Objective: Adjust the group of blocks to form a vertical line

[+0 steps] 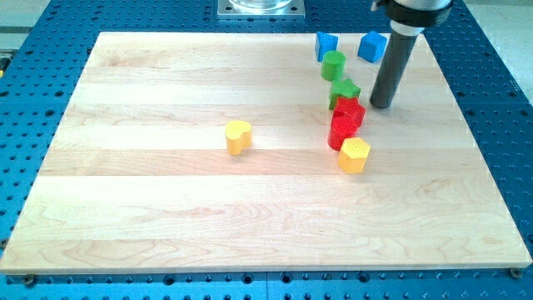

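My tip (381, 105) stands on the board at the view's upper right, just right of the green star block (344, 90) and the red blocks. A rough column runs downward: a blue block (326, 45), a green cylinder (334, 64), the green star, a red star-like block (350, 111), a second red block (341, 133) and a yellow hexagon (354, 155). A blue cube (372, 47) sits right of the column's top, behind my rod. A yellow heart-shaped block (238, 137) lies alone near the board's middle.
The wooden board (166, 208) rests on a blue perforated table (50, 17). A metal mount (261, 7) is at the view's top edge.
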`<state>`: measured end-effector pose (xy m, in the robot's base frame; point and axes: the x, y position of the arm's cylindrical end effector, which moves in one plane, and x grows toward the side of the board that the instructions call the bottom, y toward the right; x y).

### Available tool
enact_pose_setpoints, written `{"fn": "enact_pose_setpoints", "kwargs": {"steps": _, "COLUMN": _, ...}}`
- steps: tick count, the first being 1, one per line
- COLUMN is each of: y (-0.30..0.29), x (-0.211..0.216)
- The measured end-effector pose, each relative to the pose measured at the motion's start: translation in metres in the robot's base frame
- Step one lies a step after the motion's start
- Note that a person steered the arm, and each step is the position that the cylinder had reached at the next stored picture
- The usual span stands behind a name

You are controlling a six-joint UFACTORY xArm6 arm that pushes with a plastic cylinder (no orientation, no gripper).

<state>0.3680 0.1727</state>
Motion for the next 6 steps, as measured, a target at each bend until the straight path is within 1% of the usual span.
{"fn": "enact_pose_setpoints", "kwargs": {"steps": 1, "y": -0.023, "x": 0.0}}
{"fn": "enact_pose_setpoints", "kwargs": {"steps": 2, "y": -0.03, "x": 0.0}}
{"fn": "enact_pose_setpoints", "kwargs": {"steps": 4, "y": -0.022, "x": 0.016}}
{"fn": "enact_pose_setpoints", "kwargs": {"steps": 5, "y": -0.024, "x": -0.007}}
{"fn": "enact_pose_setpoints", "kwargs": {"steps": 6, "y": -0.037, "x": -0.031}}
